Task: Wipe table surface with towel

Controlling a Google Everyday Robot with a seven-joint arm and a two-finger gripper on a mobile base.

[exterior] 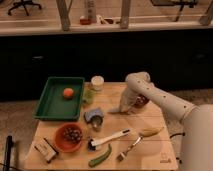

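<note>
Right of centre, the clenched gripper (pixel 120 108) presses what looks like the towel (pixel 114 111) onto the table surface (pixel 155 118); most wiping seems left.

No legible text, number or brand anywhere in view.

Surfaces checked:
- Small box (pixel 45 149) at the near left corner of the table surface (pixel 150 117): light and dark patches on its faces, nothing readable.
- Small dark mark (pixel 163 160) at the near right corner of the tabletop: possibly a stamped logo, only its outline shows.
- White-lidded jar (pixel 97 82) just beside the green tray (pixel 50 107): any label is too small to read.
- Red item (pixel 85 21) on the far counter (pixel 150 26): too blurred to read.
- Gripper (pixel 119 110): down at the tabletop right of centre, jaws closed, casing plain white with no lettering made out.
</note>
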